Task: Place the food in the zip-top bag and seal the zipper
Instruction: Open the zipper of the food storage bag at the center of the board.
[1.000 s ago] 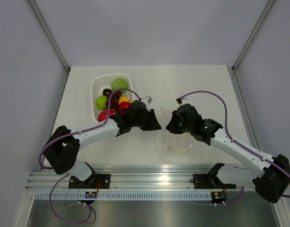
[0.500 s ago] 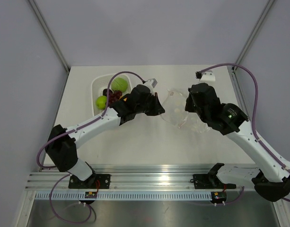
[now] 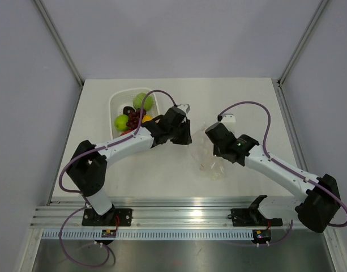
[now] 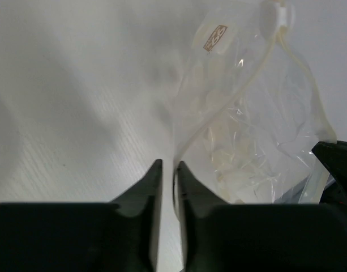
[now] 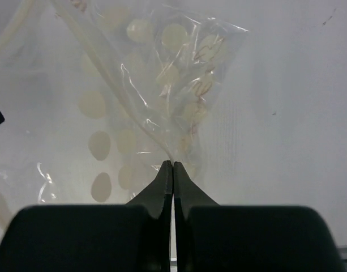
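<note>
The transparent zip-top bag hangs crumpled between my two grippers, low over the table. My left gripper is slightly open around its pale zipper, which runs between the jaws in the left wrist view. My right gripper is shut on a fold of the bag's film, pinched at the tips in the right wrist view. The bag looks empty. The food lies in the white basket: green pieces, dark grapes, yellow and red bits.
The white slotted basket stands at the far left of the table, just behind my left arm. The right gripper's dark tip shows at the right edge of the left wrist view. Grey walls enclose the table.
Both grippers carried the bag up and toward the far side, then brought it back down and nearer. The bag now hangs lower and more bunched.
</note>
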Robot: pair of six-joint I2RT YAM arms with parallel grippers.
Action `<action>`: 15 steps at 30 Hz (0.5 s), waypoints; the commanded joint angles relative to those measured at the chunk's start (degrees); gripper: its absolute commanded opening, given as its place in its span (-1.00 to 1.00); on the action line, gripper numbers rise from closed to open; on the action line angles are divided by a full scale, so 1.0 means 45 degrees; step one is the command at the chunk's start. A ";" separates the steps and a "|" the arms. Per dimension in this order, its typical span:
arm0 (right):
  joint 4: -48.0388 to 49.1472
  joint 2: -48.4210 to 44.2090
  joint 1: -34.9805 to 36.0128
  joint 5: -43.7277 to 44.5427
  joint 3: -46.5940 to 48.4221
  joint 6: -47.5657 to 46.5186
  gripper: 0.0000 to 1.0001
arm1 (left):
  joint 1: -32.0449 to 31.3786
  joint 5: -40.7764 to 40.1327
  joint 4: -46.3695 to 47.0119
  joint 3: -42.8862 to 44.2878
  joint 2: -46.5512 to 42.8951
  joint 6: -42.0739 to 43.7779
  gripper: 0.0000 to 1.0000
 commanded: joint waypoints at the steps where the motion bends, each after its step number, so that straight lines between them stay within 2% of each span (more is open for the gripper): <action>1: 0.1835 -0.0027 0.0092 -0.0479 -0.0024 0.1250 -1.00 | 0.0105 -0.0492 -0.0507 0.0839 -0.0109 0.0656 -0.35; 4: 0.2187 -0.0144 0.0111 -0.0538 0.0093 0.1290 -1.00 | 0.0105 -0.1000 -0.0898 0.0878 -0.0790 0.1104 0.19; 5: 0.2226 -0.0202 0.0111 -0.0499 0.0171 0.1232 -1.00 | 0.0105 -0.1136 -0.1170 0.0898 -0.0986 0.1415 0.43; 7: 0.2227 -0.0261 0.0092 -0.0518 0.0386 0.1154 -1.00 | 0.0260 -0.1585 -0.1542 0.0918 -0.1667 0.1671 0.59; 15: 0.2344 -0.0437 0.0111 -0.1240 0.0601 0.1095 -1.00 | 0.1920 -0.2463 -0.2032 0.0157 -0.4053 0.1673 0.59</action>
